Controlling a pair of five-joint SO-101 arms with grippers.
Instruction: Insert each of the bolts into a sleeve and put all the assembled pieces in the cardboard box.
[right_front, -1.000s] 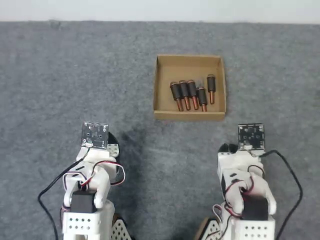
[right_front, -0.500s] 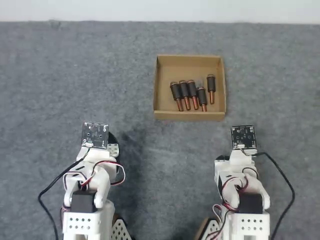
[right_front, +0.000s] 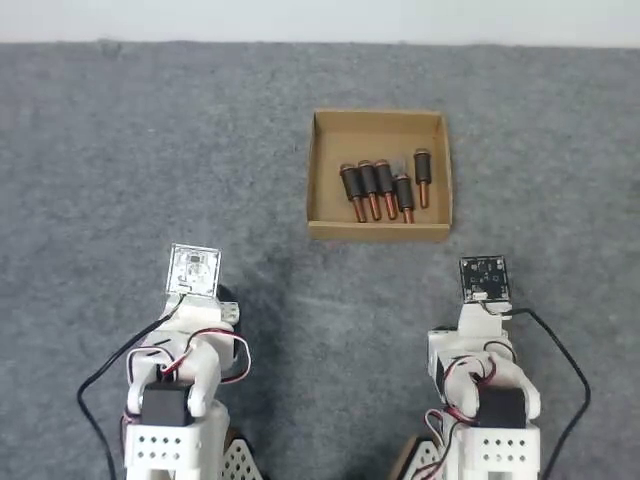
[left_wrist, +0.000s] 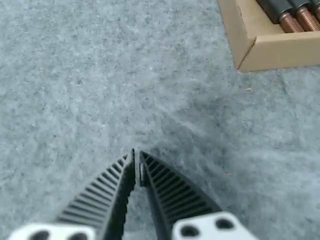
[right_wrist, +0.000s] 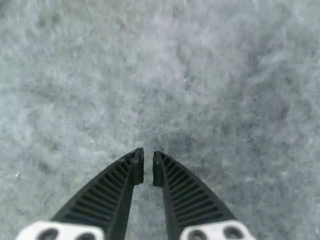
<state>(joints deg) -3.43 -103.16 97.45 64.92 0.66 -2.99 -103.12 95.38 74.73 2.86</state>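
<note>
Right arm pulls back toward its base; the job looks finished.
I hold the right gripper (right_wrist: 147, 161) and left gripper (left_wrist: 136, 159) pinched together, empty, over the grey mat (right_front: 150, 150). Five assembled pieces (right_front: 385, 185) lie inside the cardboard box (right_front: 378, 231), its near wall well ahead, open mat all round.

We note a mottled grey tabletop (right_front: 150, 140), a tan cardboard box (right_front: 313, 170), black sleeves (right_front: 351, 182) over copper-coloured bolts (right_front: 360, 211), and ridged black faces on the left gripper (left_wrist: 137, 160) and right gripper (right_wrist: 148, 162).
</note>
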